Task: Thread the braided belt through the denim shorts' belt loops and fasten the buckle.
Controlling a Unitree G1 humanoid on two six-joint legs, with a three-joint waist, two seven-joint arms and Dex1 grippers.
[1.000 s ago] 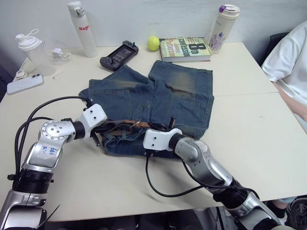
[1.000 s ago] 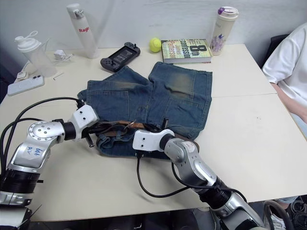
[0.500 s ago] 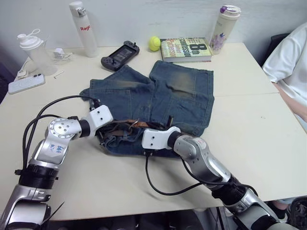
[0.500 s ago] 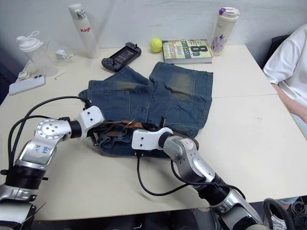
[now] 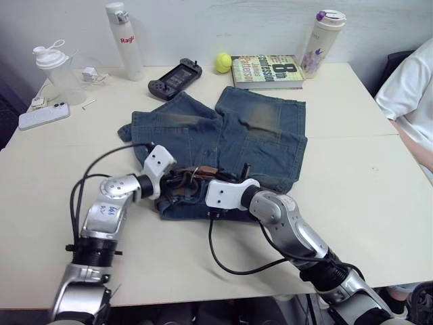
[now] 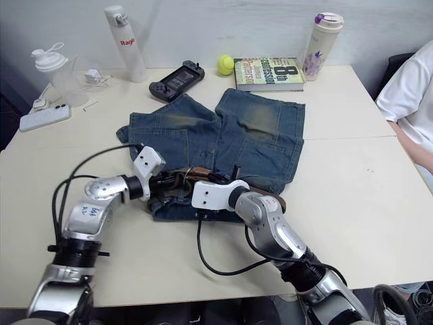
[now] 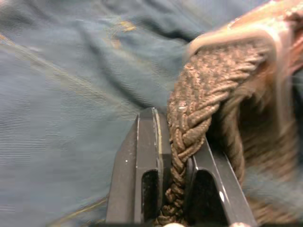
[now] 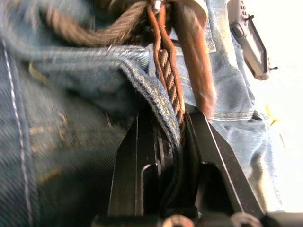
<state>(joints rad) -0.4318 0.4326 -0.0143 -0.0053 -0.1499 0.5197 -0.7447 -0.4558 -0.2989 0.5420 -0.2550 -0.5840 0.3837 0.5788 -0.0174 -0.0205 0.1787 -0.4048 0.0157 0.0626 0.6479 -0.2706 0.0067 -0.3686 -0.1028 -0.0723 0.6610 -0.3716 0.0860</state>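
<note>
The denim shorts (image 5: 230, 135) lie flat mid-table, waistband toward me. The braided belt (image 5: 191, 179) is bunched along the waistband's left part. My left gripper (image 7: 177, 135) is shut on a loop of the brown braid (image 7: 199, 90); a blurred pale metal frame (image 7: 279, 52) just beyond looks like the buckle. My right gripper (image 8: 170, 125) sits close beside it at the waistband (image 5: 203, 206) and is shut on the belt's brown strap (image 8: 168, 71) together with the denim edge (image 8: 142, 78). I cannot pick out single belt loops.
At the table's far side stand a white bottle (image 5: 127, 40), a game controller (image 5: 174, 70), a yellow ball (image 5: 222, 62), a book (image 5: 266, 69) and a tumbler (image 5: 321, 34). A shaker (image 5: 57, 68) and a phone (image 5: 44, 115) lie far left. A person in white (image 5: 413, 88) sits at the right.
The view has shifted. My left arm has swung in toward the shorts, bringing its gripper a little further right along the waistband. The right gripper holds its place.
</note>
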